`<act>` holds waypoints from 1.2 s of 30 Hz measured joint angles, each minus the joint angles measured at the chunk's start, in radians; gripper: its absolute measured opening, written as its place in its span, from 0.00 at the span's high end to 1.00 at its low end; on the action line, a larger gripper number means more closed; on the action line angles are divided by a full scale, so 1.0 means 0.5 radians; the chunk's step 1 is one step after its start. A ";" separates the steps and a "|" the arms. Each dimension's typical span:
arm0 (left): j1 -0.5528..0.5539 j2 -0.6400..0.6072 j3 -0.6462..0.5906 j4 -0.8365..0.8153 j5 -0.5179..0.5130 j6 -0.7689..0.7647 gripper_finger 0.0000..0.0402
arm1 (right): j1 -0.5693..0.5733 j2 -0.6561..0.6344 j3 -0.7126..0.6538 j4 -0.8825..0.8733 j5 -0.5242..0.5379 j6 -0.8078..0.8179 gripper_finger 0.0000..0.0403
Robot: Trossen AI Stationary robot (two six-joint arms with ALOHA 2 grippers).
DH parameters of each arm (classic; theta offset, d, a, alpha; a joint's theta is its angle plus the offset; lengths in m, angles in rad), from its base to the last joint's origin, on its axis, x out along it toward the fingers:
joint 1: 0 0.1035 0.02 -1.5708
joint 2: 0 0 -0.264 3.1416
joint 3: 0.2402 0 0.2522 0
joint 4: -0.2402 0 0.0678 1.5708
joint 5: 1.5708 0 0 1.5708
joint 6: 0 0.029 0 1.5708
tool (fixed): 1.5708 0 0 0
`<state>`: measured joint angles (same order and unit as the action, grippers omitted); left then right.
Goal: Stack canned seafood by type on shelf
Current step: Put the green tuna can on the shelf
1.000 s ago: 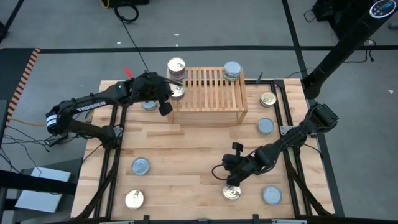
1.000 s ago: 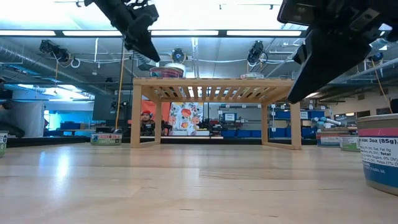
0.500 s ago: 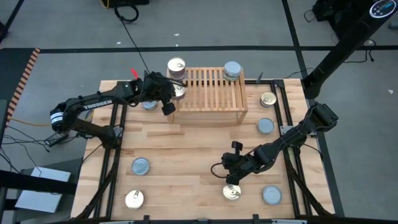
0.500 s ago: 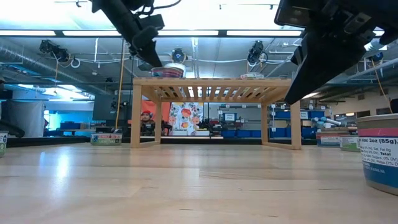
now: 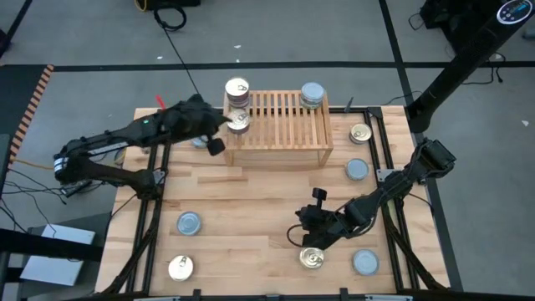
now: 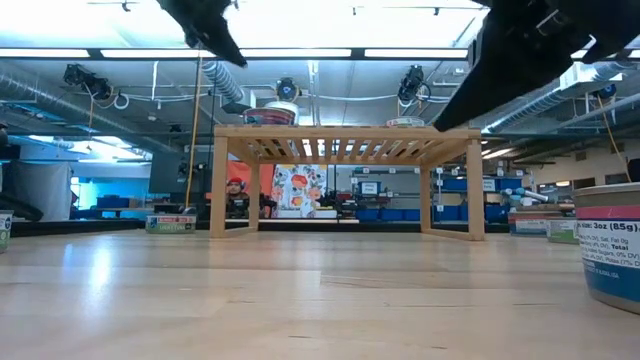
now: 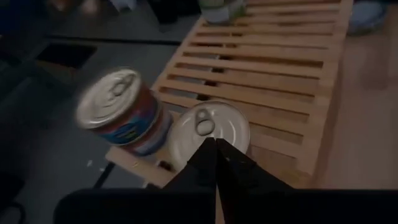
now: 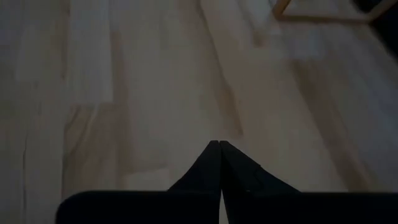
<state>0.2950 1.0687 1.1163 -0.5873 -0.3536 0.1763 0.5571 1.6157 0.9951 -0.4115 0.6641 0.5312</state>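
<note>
Fingers of the right gripper (image 5: 311, 247) are pressing together on nothing, just beyond a gold-topped tin (image 5: 312, 260), well before the shelf (image 5: 280, 134). Farther, the left gripper (image 5: 226, 124) is hanging clenched and empty beside gold-topped tins (image 7: 209, 132) standing on the shelf's left end.

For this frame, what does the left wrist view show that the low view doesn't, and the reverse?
Only the left wrist view: the left gripper with fingers shut, empty, by a single gold-topped tin lying beside a gold-topped stack.

Only the low view: the shelf's legs, open space beneath it, the room behind, and a close tin at the picture's right edge.

Both: the shelf and the tins on it.
</note>
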 joint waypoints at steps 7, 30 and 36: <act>-0.214 -0.364 -0.231 -0.085 -0.203 -0.252 0.99 | 0.038 0.000 -0.067 0.178 0.037 -0.065 0.99; 0.365 -0.190 -1.030 -0.095 -0.186 -0.868 0.99 | 0.025 0.001 -0.095 0.253 -0.006 -0.060 0.98; 0.590 0.102 -1.031 0.027 -0.184 -0.728 0.99 | 0.022 0.001 -0.095 0.244 -0.006 -0.060 0.98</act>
<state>0.5898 1.1197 0.6010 -0.5739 -0.4458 -0.1877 0.5682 1.6161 0.9474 -0.2897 0.6609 0.5014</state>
